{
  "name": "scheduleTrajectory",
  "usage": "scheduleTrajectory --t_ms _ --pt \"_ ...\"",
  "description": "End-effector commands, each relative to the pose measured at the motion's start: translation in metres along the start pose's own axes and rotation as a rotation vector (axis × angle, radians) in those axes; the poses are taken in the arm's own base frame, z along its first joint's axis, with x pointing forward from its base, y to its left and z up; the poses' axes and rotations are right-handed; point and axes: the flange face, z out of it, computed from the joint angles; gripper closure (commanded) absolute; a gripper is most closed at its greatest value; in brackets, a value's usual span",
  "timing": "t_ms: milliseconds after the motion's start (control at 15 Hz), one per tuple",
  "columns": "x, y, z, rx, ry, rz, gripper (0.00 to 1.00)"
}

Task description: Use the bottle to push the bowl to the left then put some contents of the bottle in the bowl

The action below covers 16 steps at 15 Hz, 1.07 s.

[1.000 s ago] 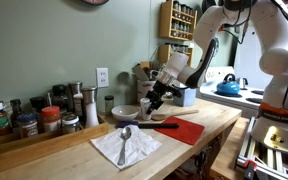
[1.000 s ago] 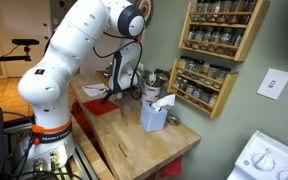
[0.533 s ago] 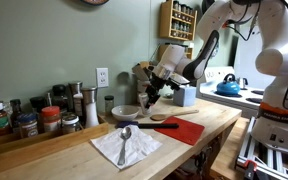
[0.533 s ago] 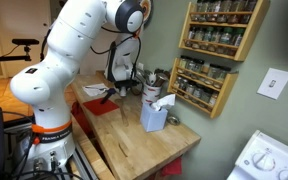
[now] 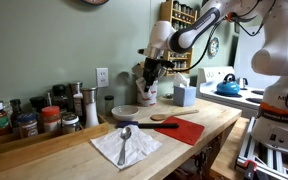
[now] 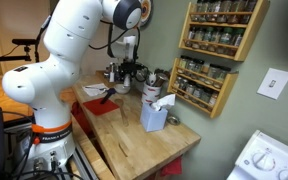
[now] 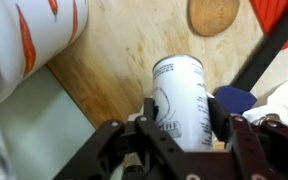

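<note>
— Above the counter (image 5: 219,122), the gripper (image 7: 182,120) is clamped on the bottle (image 7: 179,90), held aloft.
— And the bowl (image 5: 127,112)?
— Down on the counter, apart from the bottle. Pouring looks undone. It hasn't just been pushed.

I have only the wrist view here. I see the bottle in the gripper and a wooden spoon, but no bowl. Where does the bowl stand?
Observer: In an exterior view the bowl stands on the counter, lower than the gripper and toward the picture's left of it.
Operator: Does the bottle touch it?
Observer: No. The bottle hangs in the air above the counter, apart from the bowl.
Operator: What lies in front of the bowl, nearer to that camera?
Observer: A metal spoon on a white napkin.
</note>
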Motion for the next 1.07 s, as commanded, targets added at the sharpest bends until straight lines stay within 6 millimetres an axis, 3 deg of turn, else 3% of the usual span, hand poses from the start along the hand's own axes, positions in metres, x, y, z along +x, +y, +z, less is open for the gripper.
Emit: scheduleTrajectory --t_ms 0,333,600,667,800,867,1000 --pt "0.016 0.002 -0.029 0.006 -0.113 -0.024 0.69" --pt "0.036 -0.016 -0.046 -0.005 -0.263 -0.077 0.69" --pt "0.05 -0.034 -0.044 0.01 -0.338 -0.141 0.69" --pt "0.056 -0.038 -0.053 -0.002 -0.345 -0.151 0.69" --pt "0.064 -0.038 -0.053 -0.005 -0.362 -0.161 0.69" --pt "0.066 -0.038 -0.041 -0.012 -0.394 -0.17 0.69" --pt "0.075 -0.037 -0.045 -0.041 -0.421 -0.184 0.69"
